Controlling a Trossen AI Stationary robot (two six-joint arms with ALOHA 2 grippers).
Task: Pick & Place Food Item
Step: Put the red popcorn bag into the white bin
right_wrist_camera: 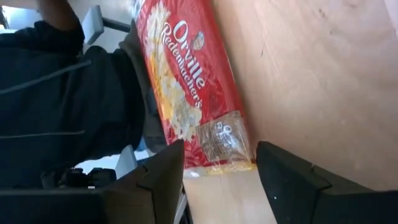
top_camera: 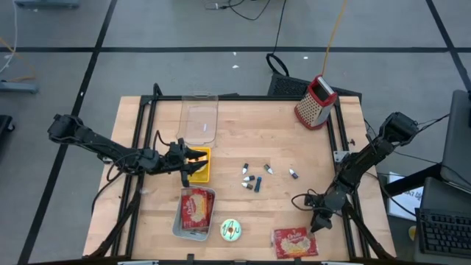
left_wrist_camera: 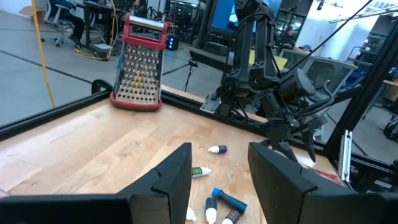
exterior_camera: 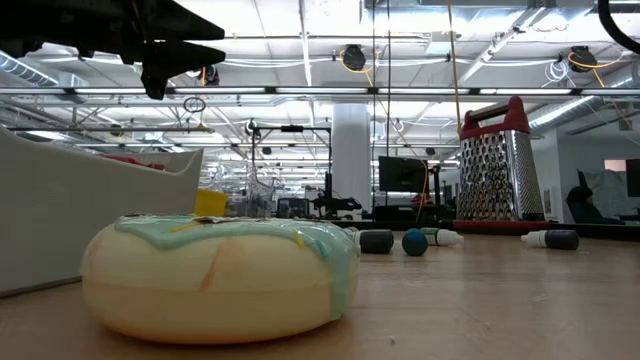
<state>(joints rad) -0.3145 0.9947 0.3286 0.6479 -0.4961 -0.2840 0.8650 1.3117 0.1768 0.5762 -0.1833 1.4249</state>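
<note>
A red popcorn bag (top_camera: 296,241) lies flat on the table near its front edge, right of centre. My right gripper (top_camera: 318,221) is at its right end, open. In the right wrist view its fingers (right_wrist_camera: 158,180) stand on either side of the bag's clear-printed end (right_wrist_camera: 221,140). A second red bag (top_camera: 195,210) lies in a plastic bin (top_camera: 179,221). My left gripper (top_camera: 193,163) is held level and open over a yellow item (top_camera: 202,168) at the table's left middle, with nothing between its fingers (left_wrist_camera: 168,180).
A frosted donut (top_camera: 231,230) sits between bin and bag. Small loose pieces (top_camera: 254,178) lie at mid-table. A red-framed grater (top_camera: 316,101) stands far right, a clear container (top_camera: 199,118) at the back. A person in dark clothing (right_wrist_camera: 56,93) is beyond the table's edge.
</note>
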